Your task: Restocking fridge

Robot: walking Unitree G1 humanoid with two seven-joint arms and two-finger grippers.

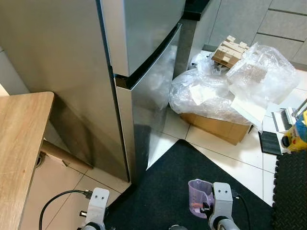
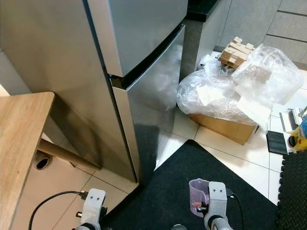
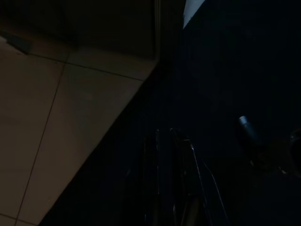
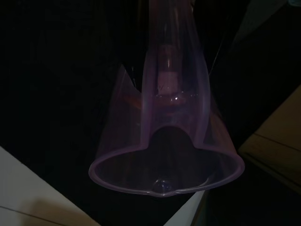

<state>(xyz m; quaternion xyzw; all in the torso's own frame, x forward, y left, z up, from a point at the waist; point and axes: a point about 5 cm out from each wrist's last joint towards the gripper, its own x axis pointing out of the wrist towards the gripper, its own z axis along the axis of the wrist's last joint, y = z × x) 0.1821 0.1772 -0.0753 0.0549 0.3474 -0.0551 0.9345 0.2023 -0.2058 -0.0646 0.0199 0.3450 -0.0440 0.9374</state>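
Observation:
The steel fridge (image 1: 144, 43) stands ahead on the left with its upper door and lower door (image 1: 151, 105) both closed. My right arm (image 1: 221, 201) hangs low over the black mat, and my right gripper (image 4: 165, 101) is shut on a clear purple measuring cup (image 1: 198, 195). The right wrist view looks along the cup (image 4: 164, 174) towards its wide rim and spout. Something small and reddish lies inside it. My left arm (image 1: 97, 203) is moving near the fridge's front corner, and the left gripper (image 3: 171, 188) is barely visible in the dark.
A wooden table (image 1: 19, 139) juts in at the left, with a black cable (image 1: 57, 199) from my left gripper hanging above the floor. Right of the fridge are crumpled plastic bags (image 1: 225, 91) over a cardboard box (image 1: 216, 127). A black mat (image 1: 182, 172) covers the floor before me.

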